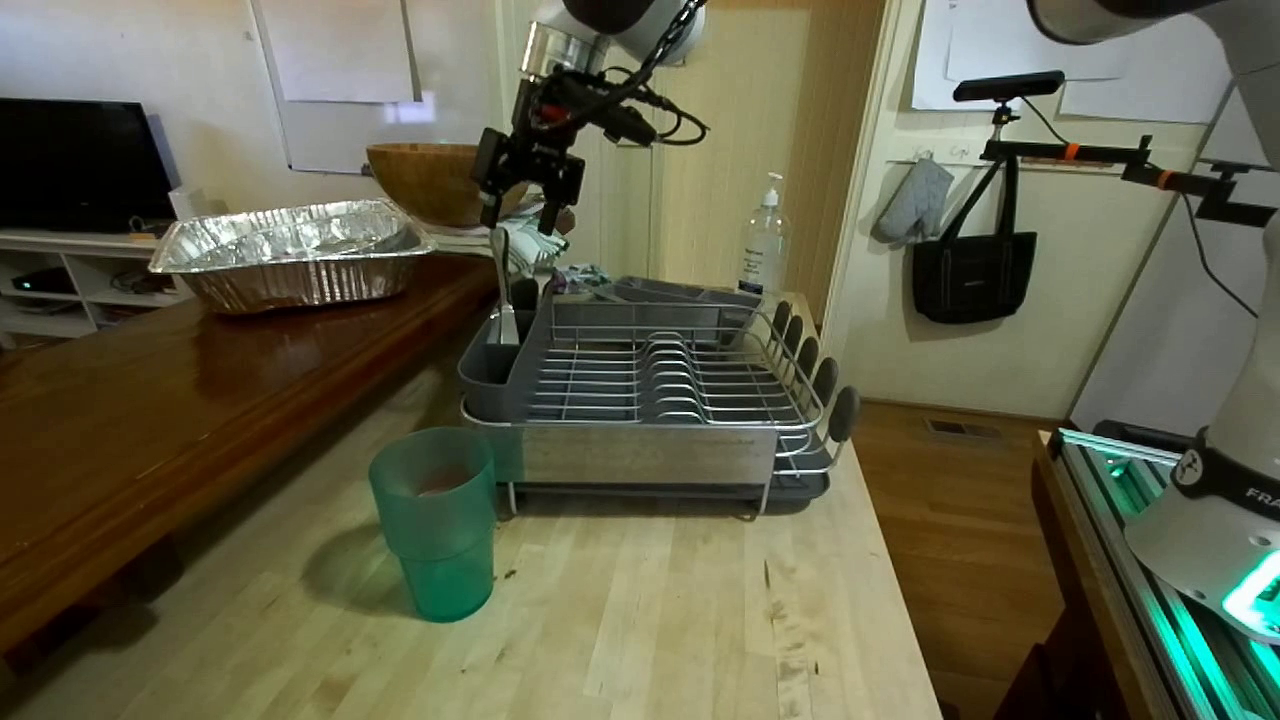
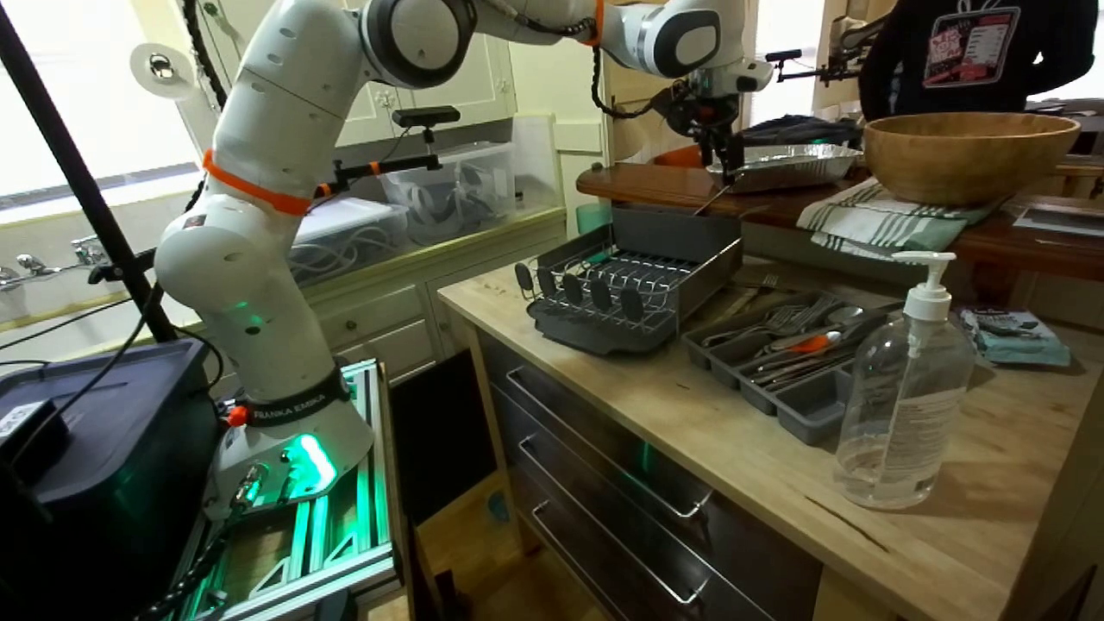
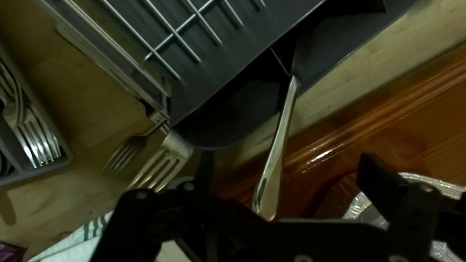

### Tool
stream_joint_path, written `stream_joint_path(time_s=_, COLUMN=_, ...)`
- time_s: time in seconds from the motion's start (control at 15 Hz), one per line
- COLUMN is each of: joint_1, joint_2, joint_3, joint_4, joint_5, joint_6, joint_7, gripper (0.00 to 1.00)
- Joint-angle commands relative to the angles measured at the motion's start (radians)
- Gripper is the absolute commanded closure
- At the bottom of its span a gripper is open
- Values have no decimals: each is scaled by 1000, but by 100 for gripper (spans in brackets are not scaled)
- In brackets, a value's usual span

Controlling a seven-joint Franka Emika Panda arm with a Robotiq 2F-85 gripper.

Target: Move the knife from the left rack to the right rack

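Note:
The silvery knife (image 1: 504, 285) stands tilted, handle up, in the left rack (image 1: 490, 375), a grey utensil bin with compartments along one end of the dish drainer. The knife also shows in an exterior view (image 2: 712, 200) and in the wrist view (image 3: 276, 160), where its lower end is hidden in the bin. My gripper (image 1: 520, 218) is open above the bin, its fingertips close to the handle's top. In the wrist view the gripper (image 3: 285, 155) has the handle end between its spread fingers, apart from both. The right rack (image 1: 825, 380), a row of dark rounded uprights, is at the drainer's opposite end.
A green cup (image 1: 440, 530) stands in front of the drainer (image 1: 650, 450). A foil tray (image 1: 300, 280) and a wooden bowl (image 2: 966, 155) are on the higher brown table. A cutlery tray (image 2: 776, 362) and a pump bottle (image 2: 901, 423) stand beyond the drainer. Forks (image 3: 160, 163) lie beside it.

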Motion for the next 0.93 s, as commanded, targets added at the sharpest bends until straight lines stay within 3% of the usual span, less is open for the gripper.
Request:
stream_joint_path(time_s=0.0, joint_1=6, joint_2=124, joint_3=2, joint_4=178, joint_5=24, joint_6=-67, joint_7=11, gripper=16)
stream_joint_path(time_s=0.33, joint_1=-19, joint_2=183, joint_3=5, joint_4=262, joint_5=41, joint_6=-81, joint_7=10, gripper=58)
stream_joint_path(time_s=0.67, joint_1=-20, joint_2=175, joint_3=-1, joint_4=269, joint_5=31, joint_6=-59, joint_7=11, gripper=96)
stream_joint_path(time_s=0.87, joint_1=-21, joint_2=162, joint_3=13, joint_4=262, joint_5=27, joint_6=-65, joint_7=20, gripper=99)
